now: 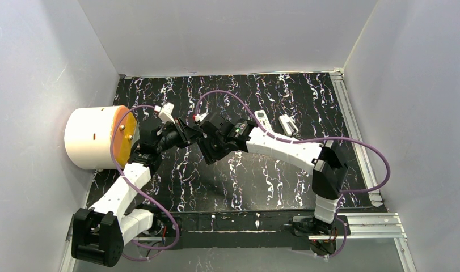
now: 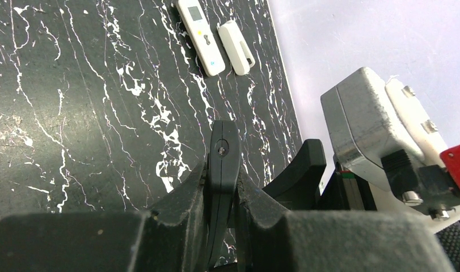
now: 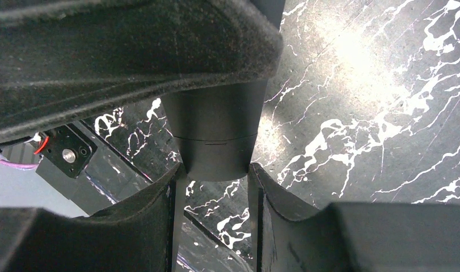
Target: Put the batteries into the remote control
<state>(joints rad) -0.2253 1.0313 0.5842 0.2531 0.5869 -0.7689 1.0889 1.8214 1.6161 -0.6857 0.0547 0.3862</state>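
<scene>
The left jaws were clenched on the thin edge of a slim black plastic remote control and the right jaws grasped its wider rounded end, apparently bracing it above the black white-veined counter for loading, though no batteries showed.

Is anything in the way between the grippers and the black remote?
Nothing visible does. The left gripper and the right gripper are each closed directly on the black remote, holding it above the table.
</scene>
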